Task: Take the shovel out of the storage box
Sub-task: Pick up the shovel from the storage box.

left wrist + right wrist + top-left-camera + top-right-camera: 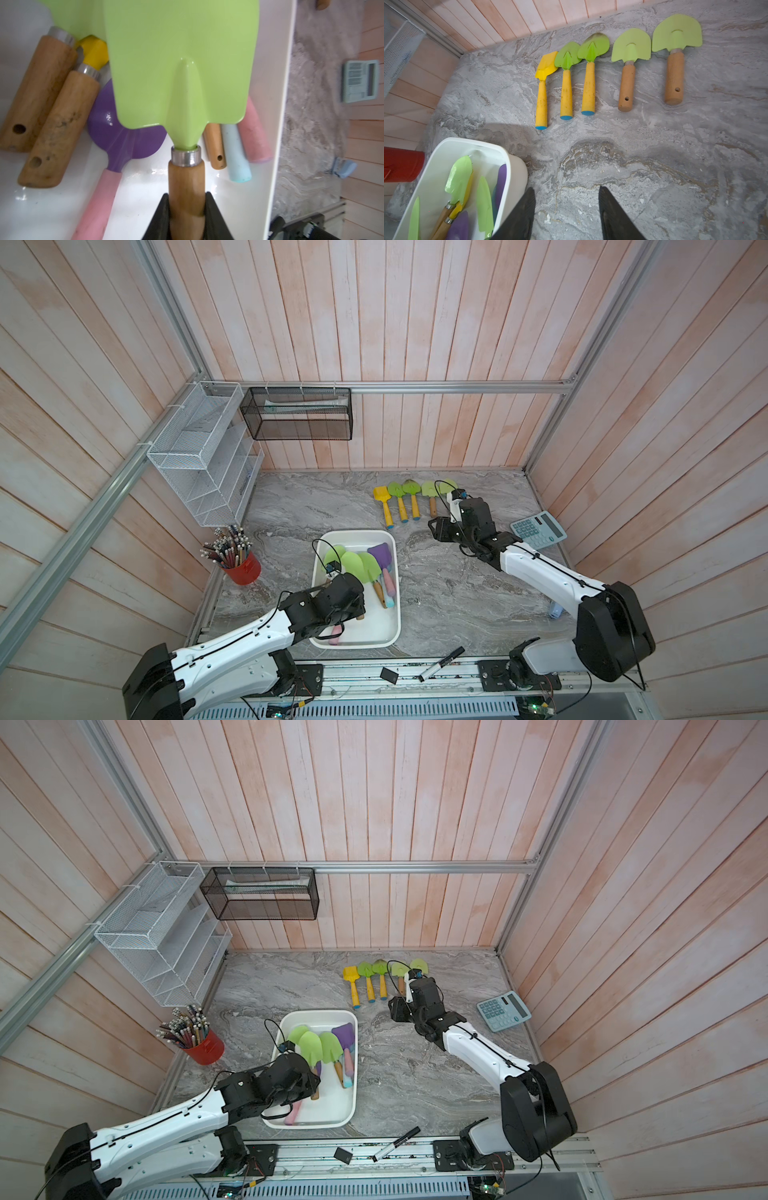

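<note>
Snag risk: left gripper [187, 196] is clenched on the wooden handle of green shovel [178, 62], whose blade ahead overlaps purple shovel [124, 133] beside storage box [270, 87] wall, so lifting may drag either.

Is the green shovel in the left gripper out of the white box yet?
Not yet: the green shovel, handle clamped by the left gripper, is over other shovels inside the storage box.

The storage box [270, 83] is glossy white plastic, its floor throwing back the light. In the left wrist view the green shovel [178, 62] has a smooth, shiny painted blade, a bright metal collar [186, 159] and a plain wooden handle [186, 187]. A second wooden handle [58, 128] looks scuffed and stained. The tabletop [654, 166] is matt grey, marble-veined. The wall [415, 323] is pale wooden boards.
</note>
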Controlling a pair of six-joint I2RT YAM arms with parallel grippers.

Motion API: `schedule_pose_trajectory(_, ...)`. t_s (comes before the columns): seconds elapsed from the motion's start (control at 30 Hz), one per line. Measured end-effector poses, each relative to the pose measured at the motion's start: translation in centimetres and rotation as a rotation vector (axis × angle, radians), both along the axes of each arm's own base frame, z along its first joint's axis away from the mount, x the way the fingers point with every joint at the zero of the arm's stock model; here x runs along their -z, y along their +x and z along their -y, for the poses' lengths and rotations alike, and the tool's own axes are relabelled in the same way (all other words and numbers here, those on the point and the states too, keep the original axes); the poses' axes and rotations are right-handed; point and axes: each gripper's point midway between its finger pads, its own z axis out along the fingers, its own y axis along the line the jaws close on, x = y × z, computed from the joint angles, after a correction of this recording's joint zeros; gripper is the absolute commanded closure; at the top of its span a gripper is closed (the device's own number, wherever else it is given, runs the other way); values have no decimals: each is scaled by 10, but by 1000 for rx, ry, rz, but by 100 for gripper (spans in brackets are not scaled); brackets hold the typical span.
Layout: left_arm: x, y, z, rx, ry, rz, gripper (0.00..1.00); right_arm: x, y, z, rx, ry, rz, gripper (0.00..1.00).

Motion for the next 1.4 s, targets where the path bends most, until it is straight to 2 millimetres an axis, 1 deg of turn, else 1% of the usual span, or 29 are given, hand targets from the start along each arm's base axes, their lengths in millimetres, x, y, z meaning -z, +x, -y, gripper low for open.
schedule_pose_trajectory(0.1, -12, 12, -4, -2, -71, 39, 79, -5, -6, -6, -30, 42, 0, 49)
schedule_pose_trajectory(0.27, -24, 26, -5, 24, -157, 74, 79, -8, -19, -21, -99, 126, -19, 48)
schedule_pose_trajectory(0.37, -33, 32, 0, 58, -220, 102, 79, -11, -28, -35, -159, 182, -34, 48)
schedule_pose_trajectory(0.53, -49, 39, 12, 128, -358, 159, 79, -27, -45, -62, -292, 315, -36, 47)
schedule_pose_trajectory(0.67, -56, 38, 16, 168, -463, 195, 79, -39, -66, -82, -413, 438, -53, 46)
schedule_pose_trajectory(0.77, -67, 35, 18, 194, -536, 233, 79, -49, -82, -98, -509, 517, -64, 44)
schedule_pose_trajectory(0.9, -91, 34, 23, 242, -619, 295, 79, -59, -102, -119, -629, 590, -78, 41)
schedule_pose_trajectory(1.03, -113, 30, 29, 292, -696, 351, 79, -60, -118, -136, -721, 656, -114, 40)
schedule_pose_trajectory(1.17, -119, 25, 31, 319, -736, 367, 79, -58, -132, -146, -780, 711, -159, 39)
schedule_pose_trajectory(1.4, -126, 19, 34, 356, -781, 382, 79, -69, -153, -164, -882, 780, -172, 39)
